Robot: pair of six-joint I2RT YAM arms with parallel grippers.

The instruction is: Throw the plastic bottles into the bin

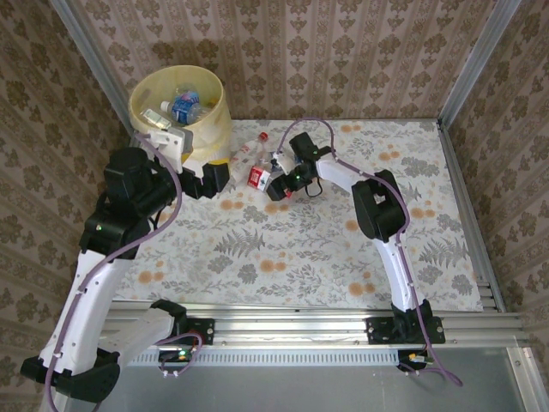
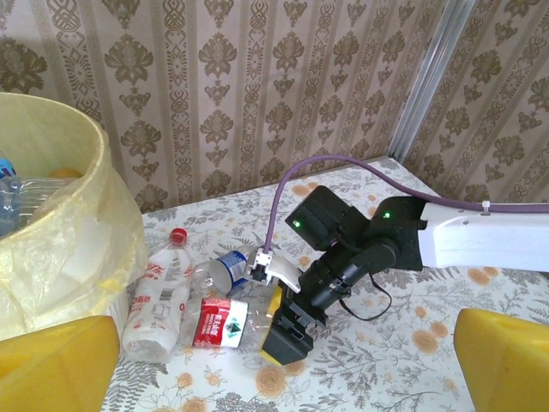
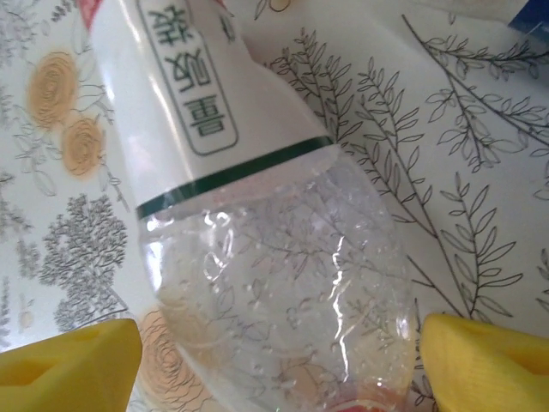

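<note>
Right gripper (image 3: 279, 365): yellow fingers (image 3: 69, 365) spread either side of clear bottle (image 3: 266, 257) lying on floral tablecloth (image 3: 480, 172); contact unclear. Its label: white, green band, boxed dark Chinese characters. Left gripper (image 1: 208, 180) spread wide, just beside bin (image 1: 219, 120). Blue-label bottle (image 1: 182, 107) inside bin. Red-cap bottle (image 2: 159, 296) on cloth near bin; print too small to read.

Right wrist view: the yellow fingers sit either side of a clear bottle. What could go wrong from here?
The bottle is smooth and rounded, so it may squirt out as the right gripper closes. Two other bottles lie close by near the bin and could get knocked away.
</note>
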